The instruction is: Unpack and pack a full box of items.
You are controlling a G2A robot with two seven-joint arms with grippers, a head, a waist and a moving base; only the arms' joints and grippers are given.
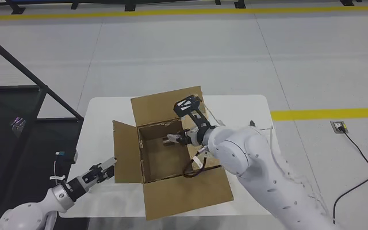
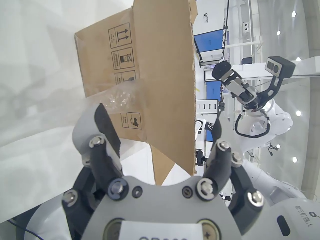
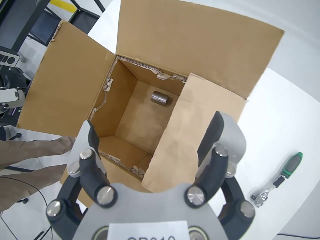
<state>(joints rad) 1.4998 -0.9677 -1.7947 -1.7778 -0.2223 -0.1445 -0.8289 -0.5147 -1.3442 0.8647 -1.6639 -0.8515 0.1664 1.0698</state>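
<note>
Nearest the robot, at the front-left of the table (image 1: 241,106), the left gripper (image 1: 108,168) sits low, just beside the side flap of the cardboard box (image 1: 184,192). Its fingers are spread and hold nothing. Its own wrist view adds detail that the top view is too distant to give: the flap's edge lines up with the gap between the fingers (image 2: 107,128), though I cannot tell whether it touches either one. A crumpled piece of clear plastic (image 2: 120,96) lies against the box's printed outer wall, just past one fingertip.

Farther in, the box stands mid-table with its flaps open. From above, the right arm crosses the box's near right corner and hides part of the floor. The right gripper (image 1: 171,138) hangs over the opening, its jaws wide apart and empty.

The right wrist view looks straight down the inside — a short metal cylinder (image 3: 161,99) lies on its side on the box floor, near the far wall. That view also takes in the bare table beyond the box's right side, where a small ratchet (image 3: 277,181) with a green handle lies well apart from the cardboard.

Farthest off in the left wrist view, past the flap, the right gripper (image 2: 222,71) shows again.
</note>
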